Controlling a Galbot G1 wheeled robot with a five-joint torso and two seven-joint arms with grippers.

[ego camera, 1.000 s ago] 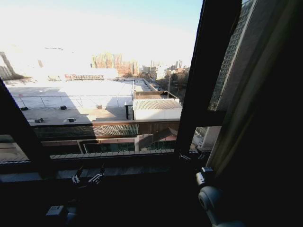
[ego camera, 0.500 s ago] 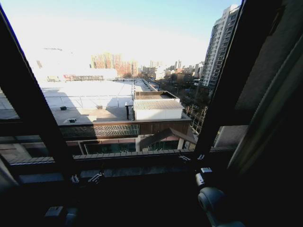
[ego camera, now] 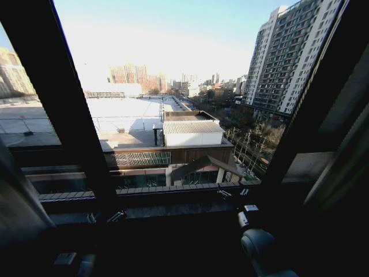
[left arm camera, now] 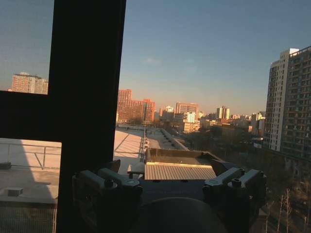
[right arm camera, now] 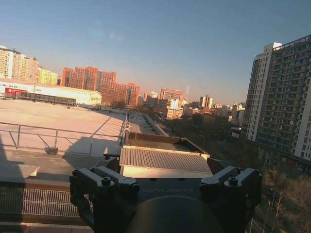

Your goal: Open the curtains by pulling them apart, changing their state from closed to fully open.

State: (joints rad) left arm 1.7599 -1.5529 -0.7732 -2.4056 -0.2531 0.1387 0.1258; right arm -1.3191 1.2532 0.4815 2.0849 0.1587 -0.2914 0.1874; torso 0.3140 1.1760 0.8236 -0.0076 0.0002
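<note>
I am facing the window, taking its dark sill (ego camera: pixel 173 199) as my reference. The curtains are hanging pulled apart: one panel (ego camera: pixel 20 202) is sitting at the far left end of the sill, in shadow, and the other panel (ego camera: pixel 346 167) is hanging past the sill's right end, beside the slanted dark frame bar (ego camera: pixel 314 109). Between them the glass is showing rooftops and a tall tower block (ego camera: pixel 288 57).

My left gripper (ego camera: pixel 102 217) is hovering just above the sill's left part, close to the other dark frame bar (ego camera: pixel 69 104), touching no fabric. In the left wrist view its fingers (left arm camera: pixel 104 180) are standing spread wide, nothing between them, with that bar at the left and rooftops beyond.

My right gripper (ego camera: pixel 232 193) is hanging over the sill's right part, with its rounded wrist housing (ego camera: pixel 256 242) below it. In the right wrist view its fingers (right arm camera: pixel 109 182) are likewise standing apart and gripping nothing, open city beyond them.
</note>
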